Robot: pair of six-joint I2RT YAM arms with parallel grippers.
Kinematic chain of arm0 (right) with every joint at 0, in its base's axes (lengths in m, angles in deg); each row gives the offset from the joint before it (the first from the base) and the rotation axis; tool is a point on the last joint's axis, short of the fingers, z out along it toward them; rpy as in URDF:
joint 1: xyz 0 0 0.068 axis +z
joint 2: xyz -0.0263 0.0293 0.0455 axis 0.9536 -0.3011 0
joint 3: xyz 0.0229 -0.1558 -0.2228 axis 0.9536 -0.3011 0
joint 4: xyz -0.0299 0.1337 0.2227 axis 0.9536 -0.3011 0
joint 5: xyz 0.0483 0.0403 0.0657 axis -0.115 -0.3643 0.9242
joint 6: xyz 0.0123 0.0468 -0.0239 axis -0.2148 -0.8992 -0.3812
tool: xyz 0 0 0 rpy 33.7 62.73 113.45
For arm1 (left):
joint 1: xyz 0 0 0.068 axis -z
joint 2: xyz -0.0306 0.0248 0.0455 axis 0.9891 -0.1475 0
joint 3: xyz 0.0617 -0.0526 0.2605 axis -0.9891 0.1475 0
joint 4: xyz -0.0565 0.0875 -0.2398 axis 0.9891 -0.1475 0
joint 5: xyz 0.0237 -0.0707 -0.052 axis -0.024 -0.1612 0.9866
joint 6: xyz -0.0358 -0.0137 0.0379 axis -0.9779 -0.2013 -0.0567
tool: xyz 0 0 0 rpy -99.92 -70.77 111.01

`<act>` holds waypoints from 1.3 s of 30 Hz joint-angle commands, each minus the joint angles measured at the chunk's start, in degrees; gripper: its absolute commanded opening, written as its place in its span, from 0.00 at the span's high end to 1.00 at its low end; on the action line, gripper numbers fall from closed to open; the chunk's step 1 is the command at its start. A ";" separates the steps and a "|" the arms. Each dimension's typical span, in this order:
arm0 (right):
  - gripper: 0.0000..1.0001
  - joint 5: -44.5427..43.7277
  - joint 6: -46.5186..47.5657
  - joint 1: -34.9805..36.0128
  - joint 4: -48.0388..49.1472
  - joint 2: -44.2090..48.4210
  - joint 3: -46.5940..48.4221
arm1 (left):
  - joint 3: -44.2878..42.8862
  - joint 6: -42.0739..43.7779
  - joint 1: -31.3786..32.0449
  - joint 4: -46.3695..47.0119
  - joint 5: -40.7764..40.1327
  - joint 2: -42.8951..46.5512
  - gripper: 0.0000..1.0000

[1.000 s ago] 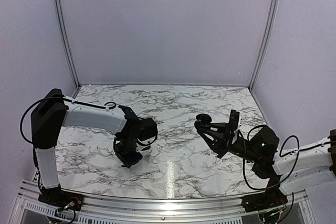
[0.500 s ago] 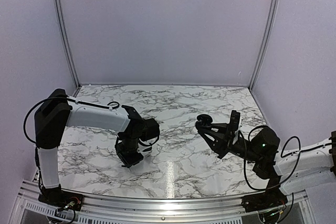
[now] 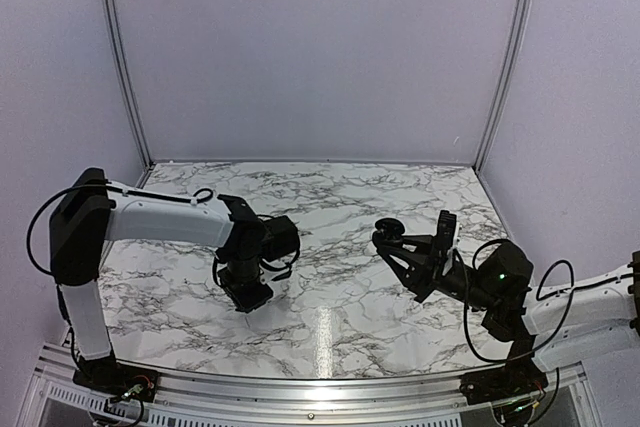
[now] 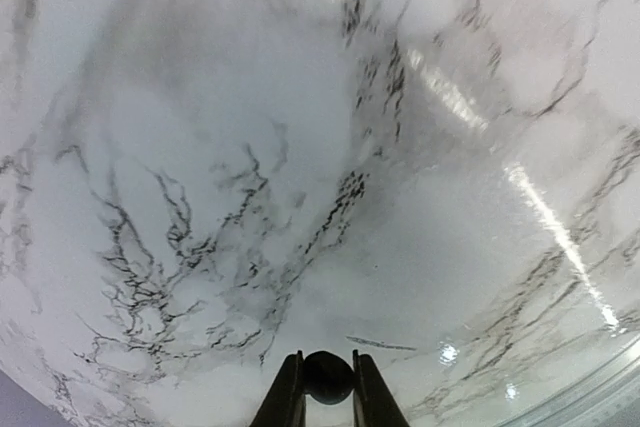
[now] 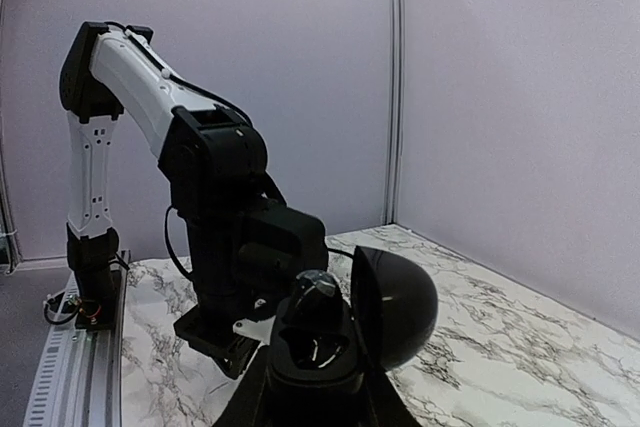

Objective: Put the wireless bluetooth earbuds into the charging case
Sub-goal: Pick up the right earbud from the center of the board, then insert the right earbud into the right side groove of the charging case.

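Observation:
My left gripper (image 4: 328, 365) is shut on a small round black earbud (image 4: 328, 381) and holds it above the marble table (image 4: 300, 147). In the top view the left gripper (image 3: 249, 296) points down at the table's left middle. My right gripper (image 3: 402, 250) is shut on a black charging case (image 3: 389, 229) and holds it up in the air right of centre. In the right wrist view the case (image 5: 318, 355) stands open with its lid (image 5: 398, 307) upright. One black earbud (image 5: 316, 293) sits in the case, with an empty slot beside it.
Lilac walls close in the marble table (image 3: 340, 197) at the back and sides. A metal rail (image 3: 300, 387) runs along the near edge. The left arm (image 5: 225, 227) fills the left half of the right wrist view, facing the case.
My left gripper has closed on the black earbud and lifted it slightly off the table. The right arm and the case have stayed put.

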 commanded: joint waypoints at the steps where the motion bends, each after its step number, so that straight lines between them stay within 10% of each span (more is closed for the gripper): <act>1: 1.00 -1.00 2.22 -0.43 0.33 0.36 1.45 | -0.17 -0.98 -1.04 7.32 0.52 9.65 0.87; 18: 1.00 -5.14 21.23 4.32 15.63 -10.80 5.17 | 17.12 -8.99 -0.29 57.32 14.60 43.30 0.89; 39: 1.00 -29.74 30.01 12.61 25.76 -21.49 11.24 | 18.49 -17.90 10.34 86.30 12.13 34.40 0.89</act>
